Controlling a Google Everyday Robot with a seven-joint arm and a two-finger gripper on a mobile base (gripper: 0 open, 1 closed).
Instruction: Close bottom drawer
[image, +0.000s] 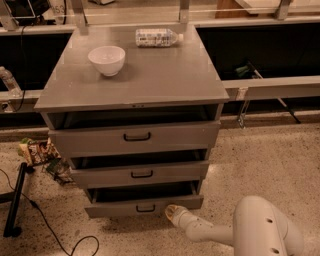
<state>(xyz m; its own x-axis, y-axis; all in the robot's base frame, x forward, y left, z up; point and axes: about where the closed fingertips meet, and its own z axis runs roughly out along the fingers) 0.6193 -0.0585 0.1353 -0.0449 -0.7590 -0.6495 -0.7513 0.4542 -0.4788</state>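
The bottom drawer (115, 206) is the lowest of three in the grey cabinet (135, 95). It stands pulled out a little, with a dark gap above its short grey front and a small black bar handle (145, 208). My gripper (173, 212) is at the end of the white arm (240, 232) coming from the lower right. Its tip is against the drawer front, just right of the handle.
The middle drawer (141, 173) and top drawer (136, 137) also stand slightly open. A white bowl (107, 59) and a lying plastic bottle (157, 37) rest on the cabinet top. Snack bags (36, 151) and a black cable (45, 225) lie on the floor at left.
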